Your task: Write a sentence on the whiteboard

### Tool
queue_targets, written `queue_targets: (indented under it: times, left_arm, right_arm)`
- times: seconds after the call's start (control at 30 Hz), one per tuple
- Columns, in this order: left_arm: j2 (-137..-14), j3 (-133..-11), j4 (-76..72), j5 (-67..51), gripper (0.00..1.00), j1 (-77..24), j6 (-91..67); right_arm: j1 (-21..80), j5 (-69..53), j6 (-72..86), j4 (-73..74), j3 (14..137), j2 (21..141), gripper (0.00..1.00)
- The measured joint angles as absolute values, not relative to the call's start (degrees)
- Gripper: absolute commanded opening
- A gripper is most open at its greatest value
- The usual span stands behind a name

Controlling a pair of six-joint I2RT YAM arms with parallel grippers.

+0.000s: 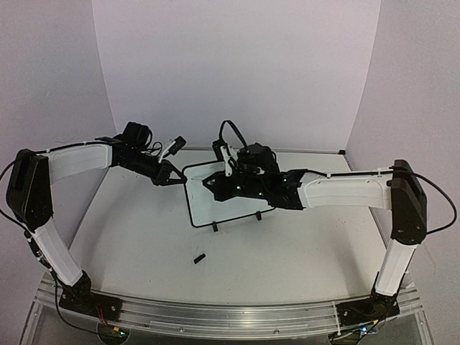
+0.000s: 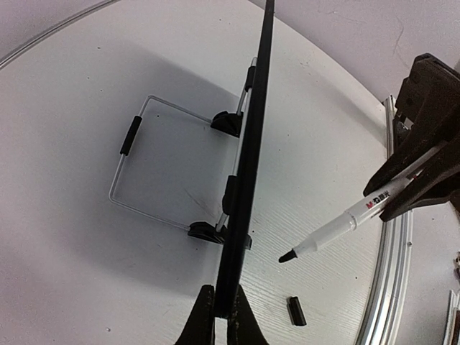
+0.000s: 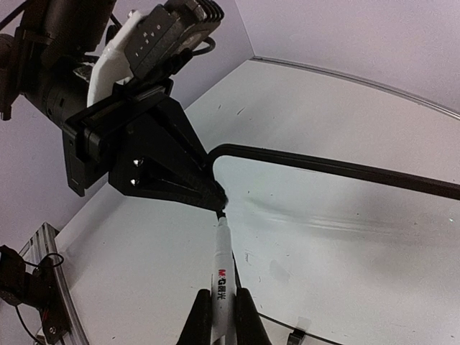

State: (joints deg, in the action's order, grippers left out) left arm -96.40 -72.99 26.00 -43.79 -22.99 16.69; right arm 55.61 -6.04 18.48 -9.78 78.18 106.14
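Note:
The whiteboard [image 1: 215,201] stands propped on its wire stand [image 2: 154,169] mid-table, leaning back. My left gripper [image 2: 223,296] is shut on the whiteboard's black frame [image 2: 248,144] at its left edge, also visible from above [image 1: 170,177]. My right gripper [image 3: 223,307] is shut on a white marker [image 3: 221,277], uncapped. The marker's black tip [image 2: 287,256] sits close to the board's face near the left edge, beside the left fingertips [image 3: 205,190], with a small gap showing. No sentence is in view; the board's face [image 3: 345,244] shows only faint specks.
The marker's black cap [image 1: 199,257] lies on the table in front of the board, also in the left wrist view [image 2: 296,310]. A metal rail [image 1: 230,316] runs along the table's near edge. Purple walls close in the back and sides.

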Motion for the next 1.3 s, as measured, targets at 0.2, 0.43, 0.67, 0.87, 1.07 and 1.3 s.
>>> queue_targets:
  times: [0.2, 0.43, 0.67, 0.87, 1.07, 1.3]
  left_arm:
    - [-96.4, -73.0, 26.0, -43.6, 0.0, -23.2, 16.8]
    - [-96.4, -73.0, 26.0, -43.5, 0.0, -23.3, 16.8]
    - [-96.4, -73.0, 25.9, -43.3, 0.0, -23.4, 16.8]
    - [-96.4, -73.0, 26.0, -43.3, 0.0, -23.4, 16.8]
    - [-96.4, -73.0, 26.0, -43.3, 0.0, -23.4, 16.8]
    - [-96.4, -73.0, 26.0, -43.3, 0.0, -23.4, 16.8]
  right_arm:
    - [55.2, -6.1, 18.5, -9.7, 79.2, 106.9, 0.0]
    - [54.5, -6.3, 18.5, -9.9, 80.4, 107.0, 0.0]
    - [53.6, -6.9, 18.5, -10.1, 81.3, 108.7, 0.0]
    - [53.6, -7.2, 18.8, -10.0, 81.3, 108.8, 0.0]
    - [53.5, -7.7, 19.8, -10.6, 80.1, 108.8, 0.0]
    - [53.5, -8.6, 21.0, -10.4, 77.2, 108.8, 0.0]
